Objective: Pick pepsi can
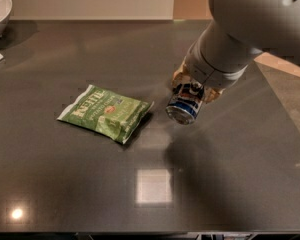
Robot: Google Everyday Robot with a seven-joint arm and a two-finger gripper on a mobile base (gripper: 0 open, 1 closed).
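Risky to lift fast with the gripper (192, 86) clamped on the tilted pepsi can (184, 106) toward 2 o'clock on the table (65, 184), at 3 o'clock of the chip bag (107, 112) (grip seemingly near one end only): could swivel, slip out and roll away.

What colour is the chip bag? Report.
The chip bag is green with white lettering, camera view, left of the gripper holding the pepsi can.
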